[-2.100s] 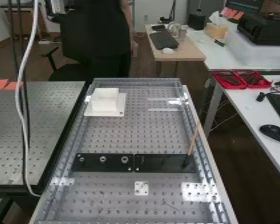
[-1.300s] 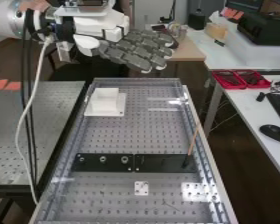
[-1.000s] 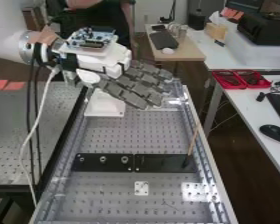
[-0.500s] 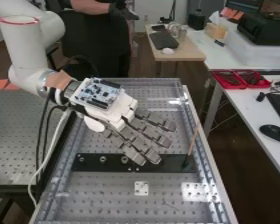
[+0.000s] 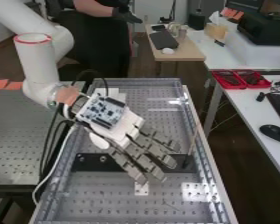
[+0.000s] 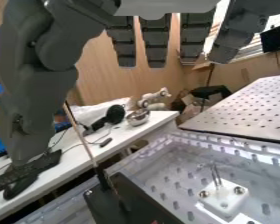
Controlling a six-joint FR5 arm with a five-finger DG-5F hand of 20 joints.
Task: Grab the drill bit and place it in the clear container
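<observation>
My hand hangs over the perforated bench, palm down, its fingers straight and reaching across the black plate. In the wrist view the hand has straight fingers with nothing held. A thin brown rod stands slightly tilted at the black plate's right end, right of the fingertips; the wrist view shows the rod rising from the black plate. Thin metal pins stand on a small white plate. Which piece is the drill bit I cannot tell. Clear walls edge the bench.
A white block sits at the bench's back left, partly behind the hand. Another perforated table stands to the left. On the right are a white desk, red trays and a mouse.
Absent at first, the hand has come in from the upper left, dropped over the bench and moved toward its near end, across the black plate. Its fingers remain straight.
</observation>
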